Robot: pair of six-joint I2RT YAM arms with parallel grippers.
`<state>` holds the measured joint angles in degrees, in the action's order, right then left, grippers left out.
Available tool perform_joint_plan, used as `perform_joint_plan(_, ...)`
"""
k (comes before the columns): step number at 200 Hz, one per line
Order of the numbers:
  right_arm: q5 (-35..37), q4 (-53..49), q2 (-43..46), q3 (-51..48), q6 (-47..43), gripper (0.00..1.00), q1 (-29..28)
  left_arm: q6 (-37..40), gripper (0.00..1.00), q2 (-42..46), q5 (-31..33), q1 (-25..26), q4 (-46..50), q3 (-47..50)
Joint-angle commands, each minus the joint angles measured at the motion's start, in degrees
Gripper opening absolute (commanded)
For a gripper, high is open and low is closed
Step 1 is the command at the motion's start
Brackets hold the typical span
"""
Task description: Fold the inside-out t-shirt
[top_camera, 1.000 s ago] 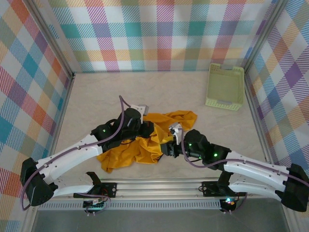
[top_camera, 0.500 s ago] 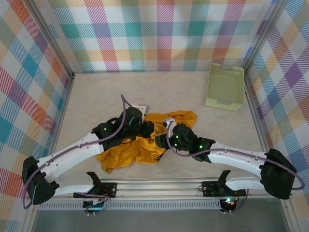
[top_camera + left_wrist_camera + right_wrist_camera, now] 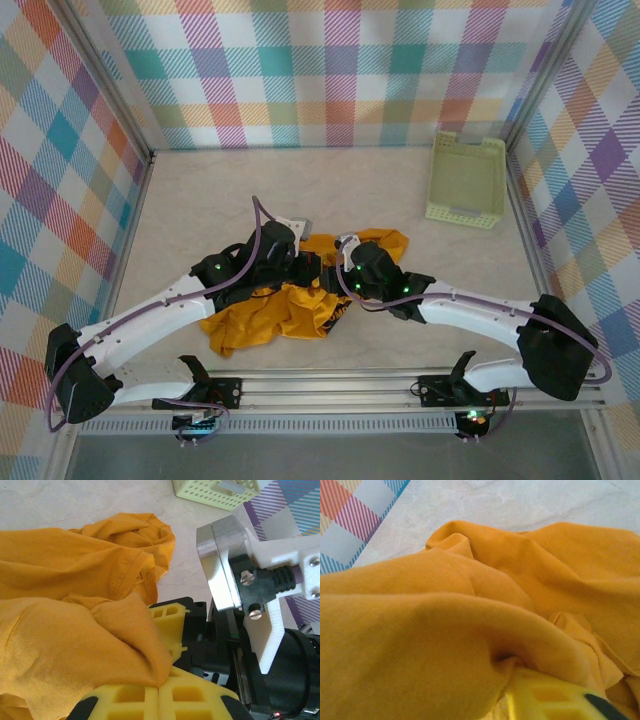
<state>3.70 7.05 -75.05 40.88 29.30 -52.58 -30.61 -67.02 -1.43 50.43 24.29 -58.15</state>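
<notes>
Left pincer (image 3: 159,692) squeezes a bunch of the yellow t-shirt (image 3: 265,322), which lies crumpled on the table (image 3: 200,200) near the front. Right pincer (image 3: 172,624) sits just beside it, and cloth hides it, so I cannot tell whether it grips anything. From above, a green basket (image 3: 465,180) shows far back right; the right wrist camera shows one yellow finger (image 3: 547,697) under cloth

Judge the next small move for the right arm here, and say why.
Probably close the right gripper fully on the t-shirt fold draped over its finger, before any pulling. The left gripper is already shut on cloth, and the shirt lies in one crumpled heap.
</notes>
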Motion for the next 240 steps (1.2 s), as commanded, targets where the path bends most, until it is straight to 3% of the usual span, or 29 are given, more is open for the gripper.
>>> perform_joint_plan(1, 0.07, -0.51, 0.27, 1.44, -0.94, 0.21, -0.07, 0.47, 0.0, 0.96, 2.0, -0.54, 1.1, -2.03)
perform_joint_plan(37, -3.54, -0.38, 6.05, -2.54, -3.31, 0.05, -0.38, 0.64, 0.0, -0.27, 5.98, -4.66, 5.48, -3.79)
perform_joint_plan(75, -8.95, 3.15, 14.53, -9.44, -3.86, 0.0, -0.17, 2.05, 0.0, -6.06, 7.36, -9.82, 9.35, -7.4)
perform_joint_plan(100, -12.11, 6.07, 16.65, -12.07, -2.17, 0.0, 0.83, 4.31, 0.0, -11.19, 7.34, -10.38, 12.02, -10.46)
perform_joint_plan(130, -12.61, 6.74, 16.69, -12.13, -0.87, 0.0, 1.96, 8.72, 0.26, -9.0, 6.88, -5.41, 9.85, -8.23)
perform_joint_plan(156, -13.92, 7.21, 17.2, -12.05, -0.48, 0.0, 3.32, 11.61, 0.38, -2.73, 4.82, -1.57, 4.0, -0.63)
perform_joint_plan(191, -15.28, 6.34, 18.21, -11.46, -0.21, 0.0, 3.75, 15.16, 0.46, 0.57, 5.73, 1.39, -0.08, 6.75)
perform_joint_plan(240, -17.3, 5.26, 18.8, -10.65, -0.21, 0.0, 3.8, 15.65, 0.55, -2.31, 9.65, 1.73, -5.46, 8.31)
